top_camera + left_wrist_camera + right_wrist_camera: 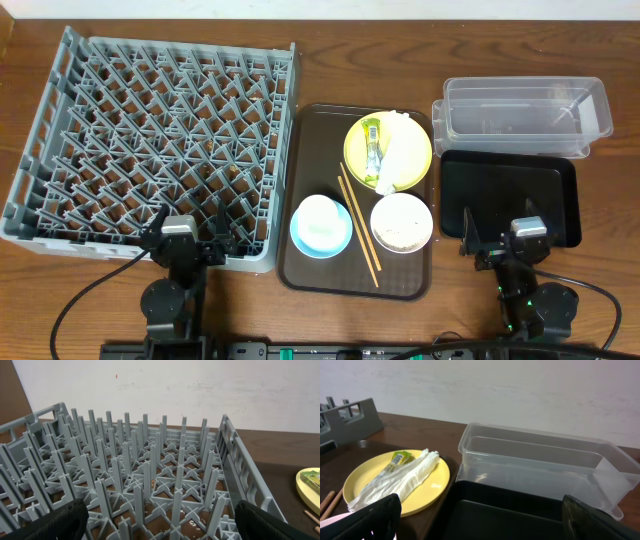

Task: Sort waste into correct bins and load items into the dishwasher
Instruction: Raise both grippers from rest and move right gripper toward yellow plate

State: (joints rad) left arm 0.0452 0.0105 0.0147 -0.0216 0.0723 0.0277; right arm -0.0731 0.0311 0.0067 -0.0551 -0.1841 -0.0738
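Overhead: the crumpled white paper napkin (pixel 397 160) lies against the small yellow-green sachet wrapper (pixel 373 143) on the round yellow plate (pixel 420 135); one pinch could drag both into one bin. Left wrist: the left gripper (pixel 160 525) is spread wide and empty over the grey pegged plastic dish rack (pixel 150 475). Right wrist: the right gripper (pixel 480 525) is likewise spread and empty above the shallow black tray (pixel 495 515); reaching platewards could knock the thin wooden chopsticks (pixel 327 501).

1. The dish rack (pixel 150 140) is plain grey, its pegs making a criss-cross lattice.
2. The serving tray (pixel 320 150) is dark brown, and the table (pixel 600 300) shows reddish-brown wood grain.
3. The yellow plate (pixel 354 148) bears a yellow-green sachet (pixel 373 150) and a white napkin (pixel 397 160).
4. At seven o'clock from the plate sits a light blue bowl (pixel 300 235). At six o'clock is a white bowl (pixel 376 222) with off-white scraps (pixel 402 228).
5. The chopsticks (pixel 358 230) are pale wood.
6. The tub (pixel 520 110) is clear, and the tray (pixel 510 190) at six o'clock from it is black.
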